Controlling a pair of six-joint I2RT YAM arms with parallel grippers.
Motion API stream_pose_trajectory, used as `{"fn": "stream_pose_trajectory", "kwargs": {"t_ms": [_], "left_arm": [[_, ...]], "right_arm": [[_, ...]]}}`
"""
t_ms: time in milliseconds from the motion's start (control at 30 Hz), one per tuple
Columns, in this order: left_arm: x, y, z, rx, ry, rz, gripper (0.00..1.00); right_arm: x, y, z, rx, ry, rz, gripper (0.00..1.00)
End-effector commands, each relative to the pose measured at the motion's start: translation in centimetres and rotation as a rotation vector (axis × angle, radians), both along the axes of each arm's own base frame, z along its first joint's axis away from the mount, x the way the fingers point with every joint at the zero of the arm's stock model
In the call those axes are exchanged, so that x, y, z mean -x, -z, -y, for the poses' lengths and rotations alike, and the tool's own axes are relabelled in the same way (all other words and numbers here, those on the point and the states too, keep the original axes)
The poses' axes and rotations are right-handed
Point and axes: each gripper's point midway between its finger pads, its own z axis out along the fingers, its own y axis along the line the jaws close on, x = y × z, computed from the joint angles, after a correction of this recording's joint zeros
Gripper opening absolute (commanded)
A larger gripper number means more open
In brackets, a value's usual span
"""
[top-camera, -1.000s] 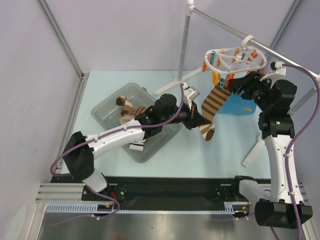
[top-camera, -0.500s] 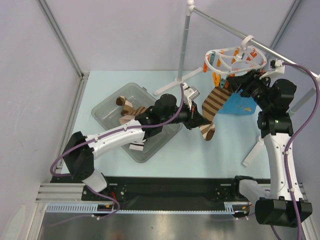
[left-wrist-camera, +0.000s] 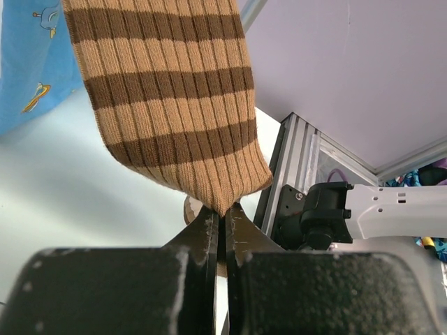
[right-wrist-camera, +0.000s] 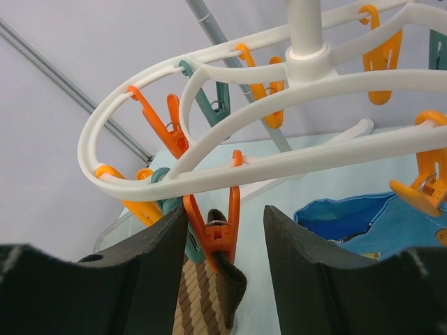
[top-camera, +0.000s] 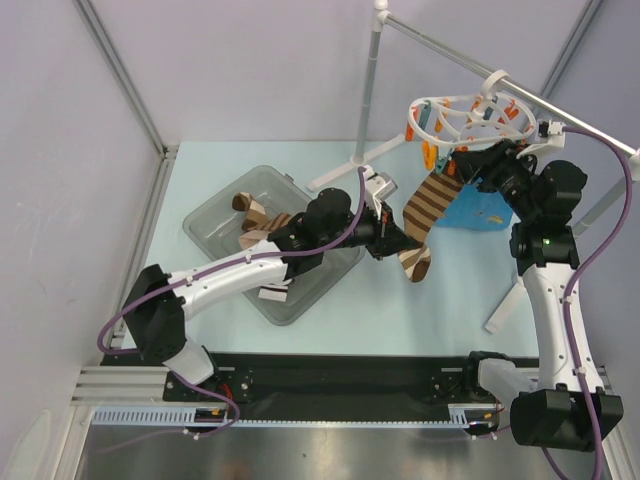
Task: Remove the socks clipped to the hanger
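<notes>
A brown-and-tan striped sock (top-camera: 425,210) hangs from an orange clip (right-wrist-camera: 222,227) on the white oval hanger (top-camera: 465,115). My left gripper (top-camera: 403,243) is shut on the sock's lower end, seen close in the left wrist view (left-wrist-camera: 174,105). My right gripper (top-camera: 470,163) is open with its fingers (right-wrist-camera: 307,272) on either side of that orange clip, the left finger close against it. A bright blue cloth (top-camera: 478,210) hangs behind; it also shows in the right wrist view (right-wrist-camera: 370,220) and the left wrist view (left-wrist-camera: 28,63).
A grey plastic bin (top-camera: 215,215) at the left holds several socks (top-camera: 262,218). The silver rail (top-camera: 470,65) and its stand pole (top-camera: 370,90) carry the hanger; the stand's white feet (top-camera: 505,300) rest on the table. More orange and green clips (right-wrist-camera: 262,77) dangle from the ring.
My right gripper has risen slightly toward the hanger ring, closing in around the orange clip. The left gripper stays shut on the striped sock, almost unmoved.
</notes>
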Motion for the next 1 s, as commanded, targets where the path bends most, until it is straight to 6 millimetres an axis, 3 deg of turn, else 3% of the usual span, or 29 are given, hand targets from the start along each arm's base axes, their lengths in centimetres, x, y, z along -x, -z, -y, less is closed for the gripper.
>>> {"fn": "stream_pose_trajectory", "kwargs": {"t_ms": [0,267,467,567,600,700,967], "left_arm": [[1.52,-3.27,-0.37,0.08,0.04,0.034,0.0],[1.63,-3.24,-0.28,0.084,0.044,0.031,0.0],[1.62,-3.24,-0.19,0.083,0.044,0.031,0.0],[1.58,-3.17,-0.16,0.082,0.043,0.03,0.0],[1.54,-3.1,-0.14,0.081,0.041,0.03,0.0],[1.5,-3.2,-0.2,0.082,0.037,0.031,0.0],[1.49,-3.01,-0.5,0.073,0.026,0.028,0.0]], "right_arm": [[-0.18,-1.7,-0.18,-0.01,-0.012,0.074,0.53],[-0.3,-1.83,-0.32,-0.007,-0.023,0.104,0.56],[-0.53,-1.74,-0.21,-0.007,-0.013,0.1,0.49],[-0.63,-1.9,-0.12,-0.001,-0.004,0.106,0.33],[-0.57,-1.98,-0.2,0.003,-0.005,0.109,0.21],[-0.55,-1.95,-0.23,0.011,-0.004,0.106,0.02],[-0.43,-1.39,-0.16,0.012,0.0,0.084,0.0]]}}
